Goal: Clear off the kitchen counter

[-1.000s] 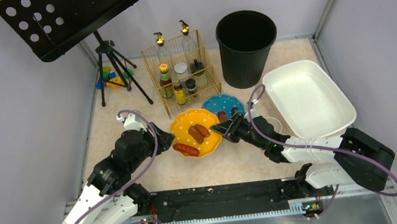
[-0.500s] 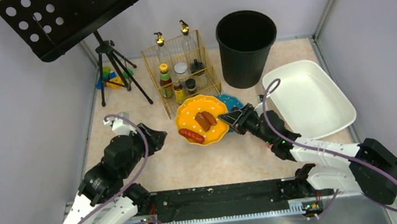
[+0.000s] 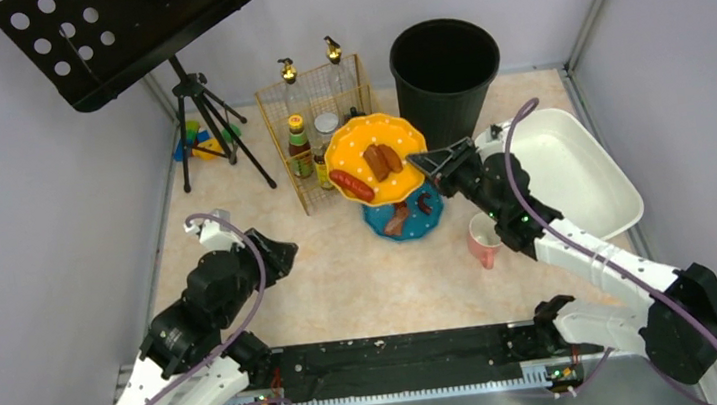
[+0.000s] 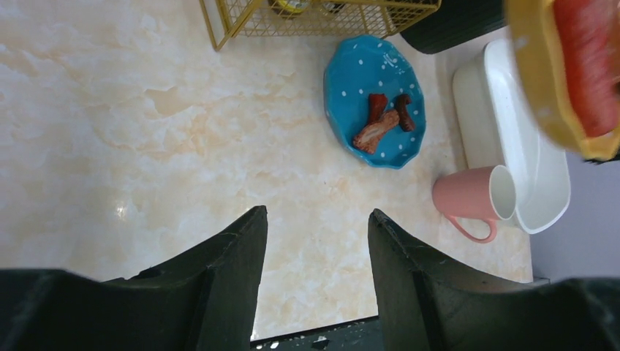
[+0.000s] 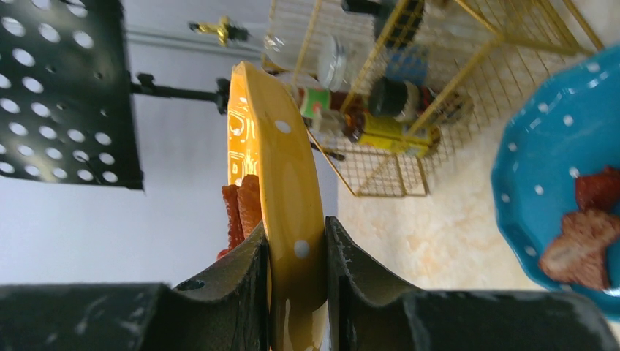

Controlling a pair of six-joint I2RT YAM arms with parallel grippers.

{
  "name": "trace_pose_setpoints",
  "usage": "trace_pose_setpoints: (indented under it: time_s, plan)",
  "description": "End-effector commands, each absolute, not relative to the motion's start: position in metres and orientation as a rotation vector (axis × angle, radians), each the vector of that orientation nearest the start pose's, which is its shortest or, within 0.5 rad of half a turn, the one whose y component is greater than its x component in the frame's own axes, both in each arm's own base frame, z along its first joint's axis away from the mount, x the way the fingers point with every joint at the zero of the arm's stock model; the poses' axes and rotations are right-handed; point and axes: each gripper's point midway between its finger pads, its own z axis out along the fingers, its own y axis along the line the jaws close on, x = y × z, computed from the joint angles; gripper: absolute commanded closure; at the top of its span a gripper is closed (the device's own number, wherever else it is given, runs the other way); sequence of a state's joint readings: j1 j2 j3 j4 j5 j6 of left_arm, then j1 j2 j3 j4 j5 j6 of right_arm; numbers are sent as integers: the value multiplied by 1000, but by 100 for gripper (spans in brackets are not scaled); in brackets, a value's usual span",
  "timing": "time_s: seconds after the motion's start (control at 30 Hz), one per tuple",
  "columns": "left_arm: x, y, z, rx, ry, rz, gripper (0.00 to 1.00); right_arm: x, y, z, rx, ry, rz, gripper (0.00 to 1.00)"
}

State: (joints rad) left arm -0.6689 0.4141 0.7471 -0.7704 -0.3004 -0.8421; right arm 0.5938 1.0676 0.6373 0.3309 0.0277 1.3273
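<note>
We are seeing right gripper (image 3: 428, 161) pinching rim of yellow plate (image 3: 376, 157) — sausages (image 3: 357, 185) sitting on it, plate hanging in air. Left gripper (image 4: 316, 238) hovering, jaws spread, gripping nothing. Kitchen counter (image 3: 363, 287) stretching beneath both arms — blue plate (image 3: 419, 220), pink mug (image 3: 484, 242) resting on it.

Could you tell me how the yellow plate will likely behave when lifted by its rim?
The yellow plate looks rigid and glossy, so it may slip in the right end effector pinching one edge. Its loose sausages would probably roll if it tilts.
</note>
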Motion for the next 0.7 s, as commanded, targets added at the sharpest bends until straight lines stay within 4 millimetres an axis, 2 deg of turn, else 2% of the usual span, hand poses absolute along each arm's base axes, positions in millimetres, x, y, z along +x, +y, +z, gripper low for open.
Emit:
trace_pose_setpoints:
  time_s: [0.0, 0.23, 0.33, 0.67]
  plan:
    - [177, -115, 217, -378, 2016, -691, 42, 311, 232, 411, 617, 1345, 1619, 100]
    - [177, -125, 197, -371, 2059, -718, 42, 345, 213, 447, 653, 1274, 1567, 100]
    - [178, -126, 187, -372, 2077, -709, 42, 363, 201, 456, 685, 1253, 1534, 100]
    - [180, -134, 177, -335, 2107, -713, 42, 409, 159, 498, 727, 1175, 1408, 100]
